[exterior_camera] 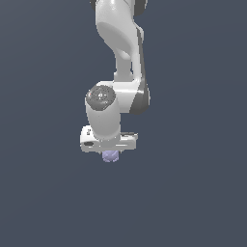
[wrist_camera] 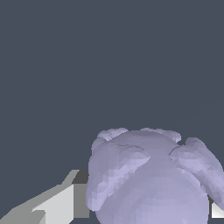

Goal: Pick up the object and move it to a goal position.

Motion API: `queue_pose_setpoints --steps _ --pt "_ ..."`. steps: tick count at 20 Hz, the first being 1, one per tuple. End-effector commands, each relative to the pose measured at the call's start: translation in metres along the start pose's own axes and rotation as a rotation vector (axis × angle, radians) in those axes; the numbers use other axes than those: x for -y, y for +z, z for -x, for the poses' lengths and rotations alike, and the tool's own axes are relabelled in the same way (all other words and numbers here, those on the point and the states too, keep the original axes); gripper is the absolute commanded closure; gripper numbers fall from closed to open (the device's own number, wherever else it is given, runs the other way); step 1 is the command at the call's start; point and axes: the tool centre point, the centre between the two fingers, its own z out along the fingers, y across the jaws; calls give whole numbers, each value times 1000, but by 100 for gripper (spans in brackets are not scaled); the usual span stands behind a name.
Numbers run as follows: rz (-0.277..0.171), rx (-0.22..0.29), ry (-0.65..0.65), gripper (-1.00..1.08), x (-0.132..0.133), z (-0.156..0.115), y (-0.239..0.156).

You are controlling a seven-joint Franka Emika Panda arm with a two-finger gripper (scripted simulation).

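The object (exterior_camera: pixel 111 157) is a small pale lavender knobbly lump, showing just under the white hand of my gripper (exterior_camera: pixel 110 152) in the exterior view. The hand is much wider than the lump and hides the fingers there. In the wrist view the object (wrist_camera: pixel 148 179) is large and close, sitting between the two fingers. One white and grey finger (wrist_camera: pixel 65 201) presses against one side of it. Only a corner of the other finger (wrist_camera: pixel 217 211) shows at its opposite side. The jaws stand closed on the lump.
The white arm (exterior_camera: pixel 120 43) comes down from the top of the exterior view to the hand. Around it is a plain dark blue-grey surface (exterior_camera: pixel 193 193) with nothing else in sight.
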Motion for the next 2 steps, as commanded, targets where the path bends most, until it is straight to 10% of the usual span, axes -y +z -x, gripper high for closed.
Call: queue_pose_setpoints --steps 1,2 --pt "-1 2 -1 108 -2 -1 -4" --pt "-1 2 -1 108 -2 -1 -4"
